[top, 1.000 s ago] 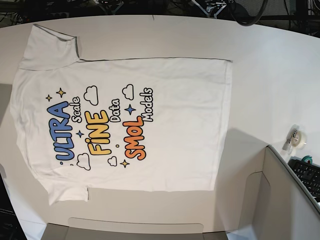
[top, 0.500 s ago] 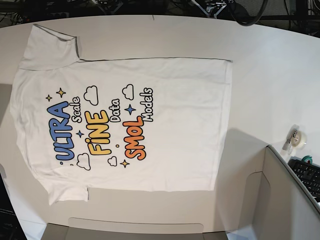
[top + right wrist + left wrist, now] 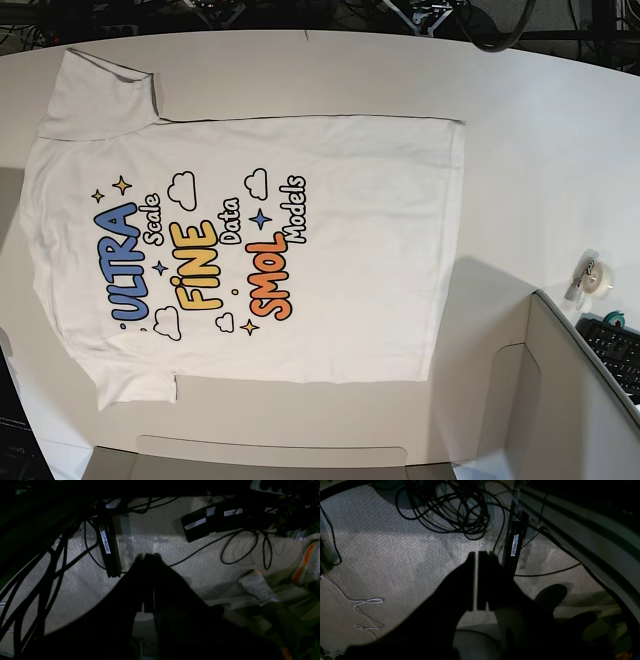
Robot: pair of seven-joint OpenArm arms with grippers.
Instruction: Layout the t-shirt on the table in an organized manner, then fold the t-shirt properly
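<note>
The white t-shirt lies flat and face up on the white table, collar side to the left, hem to the right, both short sleeves spread out. Its blue, yellow and orange lettering reads sideways. Only parts of both arms show at the top edge of the base view. In the left wrist view my left gripper hangs over carpeted floor, a dark silhouette with its jaws shut and nothing between them. My right gripper is likewise over the floor below the table, fingers pressed together, holding nothing.
A tape roll sits near the table's right edge, beside a grey panel with a keyboard. On the floor lie coiled black cables, a black bar labelled ASIMOV and a person's shoe.
</note>
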